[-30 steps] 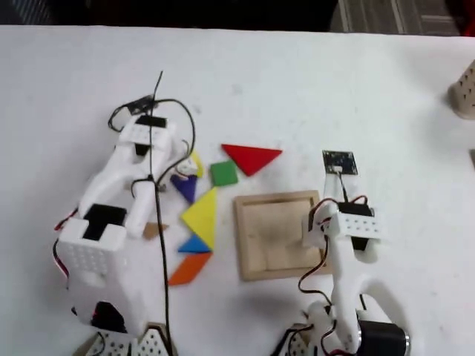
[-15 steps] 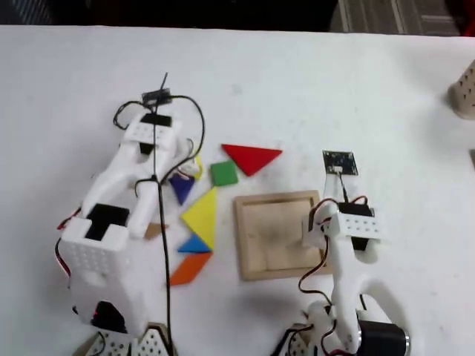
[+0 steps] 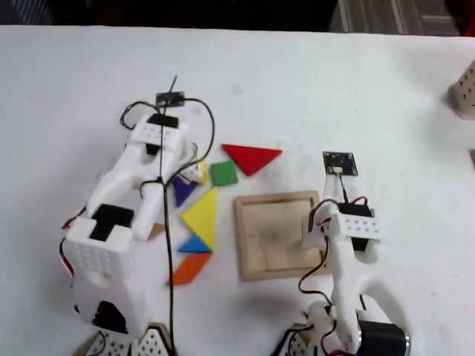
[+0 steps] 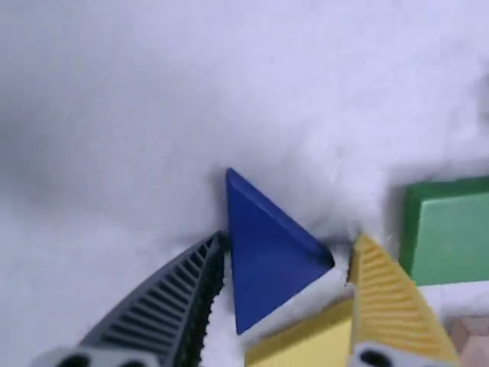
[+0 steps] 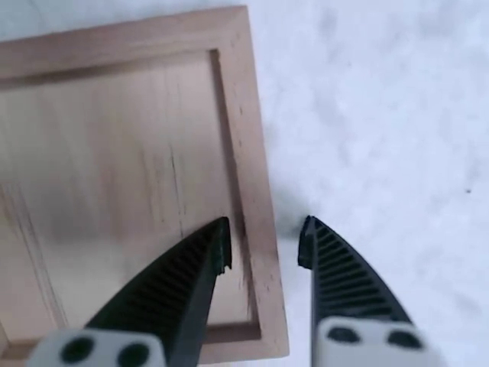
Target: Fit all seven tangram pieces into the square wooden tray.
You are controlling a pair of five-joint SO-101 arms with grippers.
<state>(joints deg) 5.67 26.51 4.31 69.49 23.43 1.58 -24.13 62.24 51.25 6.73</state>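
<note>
A dark blue triangle (image 4: 267, 256) lies on the white table between the fingers of my left gripper (image 4: 286, 252), which is open. The dark finger touches one edge and the yellow fingertip (image 4: 374, 283) stands just off its corner. From above, this triangle (image 3: 182, 190) sits under the left gripper (image 3: 189, 178), beside the green square (image 3: 223, 173), red triangle (image 3: 251, 157), big yellow triangle (image 3: 200, 216), small blue triangle (image 3: 194, 244) and orange parallelogram (image 3: 189, 268). The square wooden tray (image 5: 252, 138) holds no pieces. My right gripper (image 5: 263, 243) is open, straddling its rim.
A tan piece (image 3: 156, 231) peeks out from under the left arm. The left arm's black cable (image 3: 166, 245) hangs over the pieces. The small circuit board (image 3: 339, 162) beyond the tray (image 3: 249, 256) is my right wrist camera. A perforated post (image 3: 464, 93) stands at the far right edge.
The left arm has swung a little to the right, toward the green square, and the dark blue triangle has turned slightly between its fingers. The right arm has not moved.
</note>
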